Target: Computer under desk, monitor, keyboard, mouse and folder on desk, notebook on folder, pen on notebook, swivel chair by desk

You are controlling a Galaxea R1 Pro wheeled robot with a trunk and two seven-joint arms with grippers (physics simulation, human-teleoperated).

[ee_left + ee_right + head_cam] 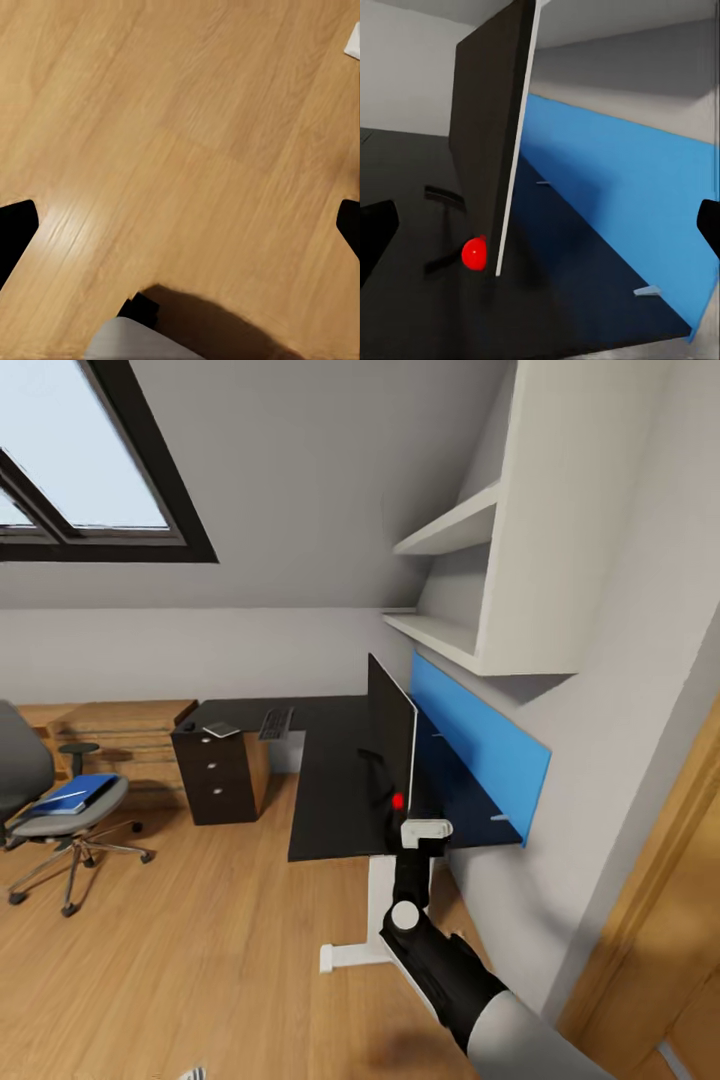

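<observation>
The monitor (pixel 392 745) stands edge-on on the black desk (pixel 330 800), in front of the blue back panel (pixel 470 745). My right gripper (pixel 412 808) is open at the monitor's near edge (pixel 514 150), with its dark fingertips (pixel 376 229) spread wide on either side. The keyboard (pixel 276 722) and the grey notebook (pixel 221 730) lie on the far wing above the drawer unit (pixel 222 775). The blue folder (pixel 75 793) rests on the swivel chair (pixel 50 815) at the left. A thin white streak on the folder is too small to name. My left gripper (pixel 180 225) hangs open over bare floor.
A red marker dot (pixel 398 800) glows at the monitor's base. White wall shelves (pixel 470 590) overhang the desk. A low light-wood cabinet (pixel 120 725) stands behind the chair, and a wooden door frame (pixel 650 920) is at the right. Open wood floor (pixel 220 940) lies between chair and desk.
</observation>
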